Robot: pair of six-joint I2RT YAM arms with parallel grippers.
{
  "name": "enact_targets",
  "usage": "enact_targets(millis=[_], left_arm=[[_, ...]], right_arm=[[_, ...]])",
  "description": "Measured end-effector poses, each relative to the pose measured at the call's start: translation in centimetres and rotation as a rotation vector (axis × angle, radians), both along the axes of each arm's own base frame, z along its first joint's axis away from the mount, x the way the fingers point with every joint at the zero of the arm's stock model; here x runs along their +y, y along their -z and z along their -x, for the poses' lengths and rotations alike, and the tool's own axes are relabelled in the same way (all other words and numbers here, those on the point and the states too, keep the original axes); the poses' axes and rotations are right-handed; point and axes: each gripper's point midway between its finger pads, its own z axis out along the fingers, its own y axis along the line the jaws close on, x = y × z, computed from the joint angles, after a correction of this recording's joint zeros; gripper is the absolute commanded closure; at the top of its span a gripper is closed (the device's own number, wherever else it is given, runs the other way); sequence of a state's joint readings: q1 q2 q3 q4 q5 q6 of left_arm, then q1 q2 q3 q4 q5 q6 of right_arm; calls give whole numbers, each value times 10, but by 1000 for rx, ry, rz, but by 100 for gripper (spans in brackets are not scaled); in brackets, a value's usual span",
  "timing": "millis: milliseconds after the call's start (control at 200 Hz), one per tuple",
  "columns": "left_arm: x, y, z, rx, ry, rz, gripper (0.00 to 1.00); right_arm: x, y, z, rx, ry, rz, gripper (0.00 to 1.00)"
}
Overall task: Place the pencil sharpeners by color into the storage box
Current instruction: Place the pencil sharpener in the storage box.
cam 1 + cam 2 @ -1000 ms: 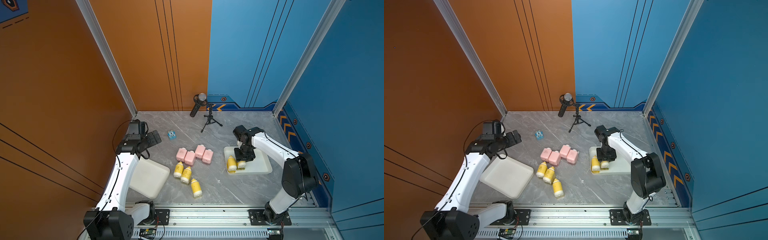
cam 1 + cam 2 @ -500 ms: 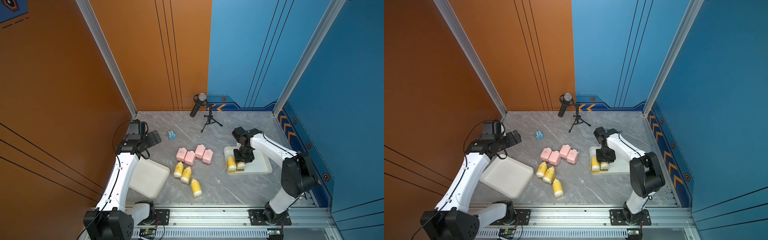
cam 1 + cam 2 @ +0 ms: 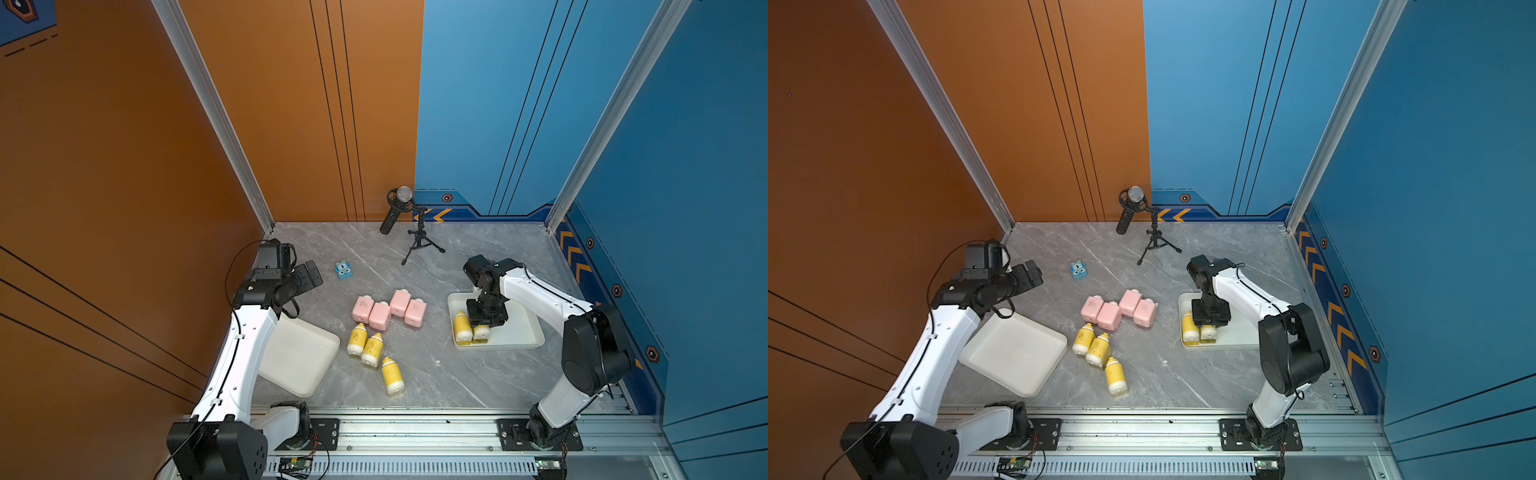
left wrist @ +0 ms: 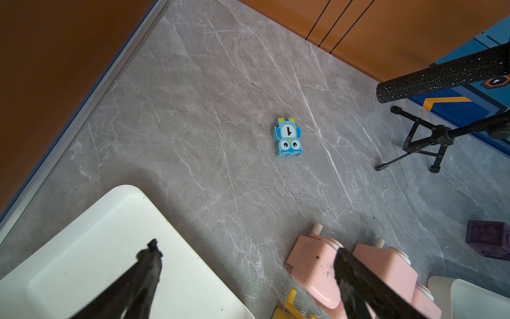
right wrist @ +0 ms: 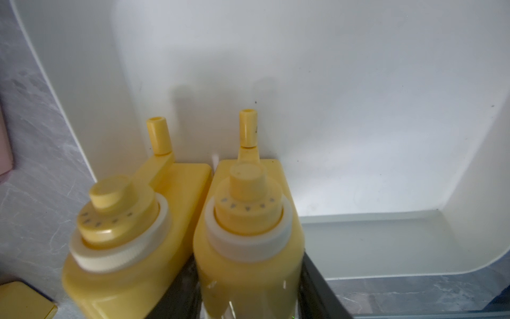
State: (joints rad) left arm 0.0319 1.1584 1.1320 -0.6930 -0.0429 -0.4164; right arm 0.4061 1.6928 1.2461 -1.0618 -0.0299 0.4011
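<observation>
Right gripper (image 3: 483, 326): pinching a yellow sharpener (image 5: 245, 248) by its body, low inside the right-side storage box (image 3: 521, 334).
Held piece: parallel to a neighbouring yellow sharpener (image 5: 118, 240), close alongside, crank ends toward the box wall.
Release: probably next; spread the fingers only slightly, with the inner finger in the narrow gap between the two bodies.
Withdrawal: straight up, no sideways drag, to avoid nudging the neighbour.
Left gripper (image 3: 312, 275): spread wide, empty, above the table near the left-side storage box (image 3: 299, 357).
Still on the table: three yellow sharpeners (image 3: 372, 349) and the pink sharpeners (image 3: 388, 309).
</observation>
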Motion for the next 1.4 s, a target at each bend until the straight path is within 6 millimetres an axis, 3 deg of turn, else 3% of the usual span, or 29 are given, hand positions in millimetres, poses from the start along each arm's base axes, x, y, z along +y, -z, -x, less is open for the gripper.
enact_targets(millis=[535, 911, 1036, 1171, 1401], left_arm=[[0, 0, 0, 0, 0, 0, 2], [0, 0, 0, 0, 0, 0, 2], [0, 0, 0, 0, 0, 0, 2], [1, 0, 0, 0, -2, 1, 2], [4, 0, 0, 0, -10, 3, 2]], right_arm=[[0, -4, 0, -13, 3, -5, 38], [7, -54, 8, -140, -23, -55, 38], [25, -80, 19, -201, -86, -85, 36], [60, -103, 41, -261, -182, -127, 34], [123, -96, 95, -238, -329, -153, 33]])
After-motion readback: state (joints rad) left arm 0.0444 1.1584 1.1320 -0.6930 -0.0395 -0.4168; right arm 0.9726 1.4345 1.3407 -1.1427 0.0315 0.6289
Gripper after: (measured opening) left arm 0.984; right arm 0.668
